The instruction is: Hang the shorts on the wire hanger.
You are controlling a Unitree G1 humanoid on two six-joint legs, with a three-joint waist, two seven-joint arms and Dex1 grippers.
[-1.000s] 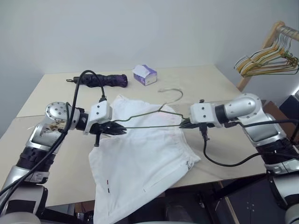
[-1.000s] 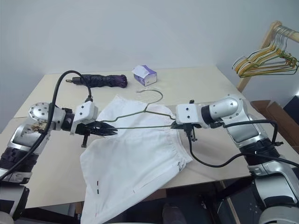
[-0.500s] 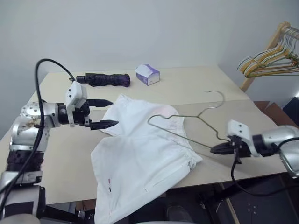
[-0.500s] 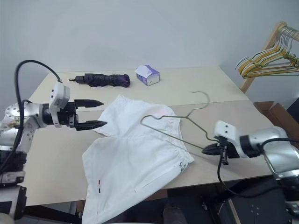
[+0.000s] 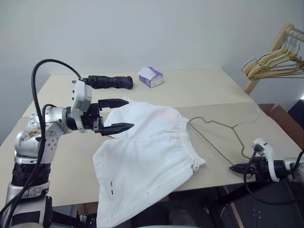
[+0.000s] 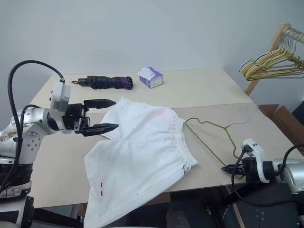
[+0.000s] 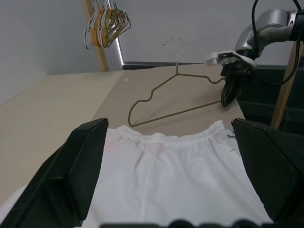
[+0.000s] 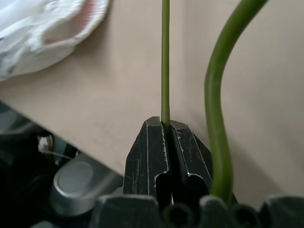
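Shorts (image 5: 147, 152) are lying flat in the middle of the counter (image 5: 209, 85), their long axis running from the waistband at about two o'clock to the hem overhanging the near edge at seven o'clock. Wire hanger (image 6: 213, 133) is resting beside the waistband, hook toward three o'clock. Right gripper (image 6: 227, 168) is pinching its wire tight between the fingers; left gripper (image 5: 119, 115) is hovering over the cloth, fingers spread wide. Such thin wire could twist or slip, and the overhanging cloth could slide off.
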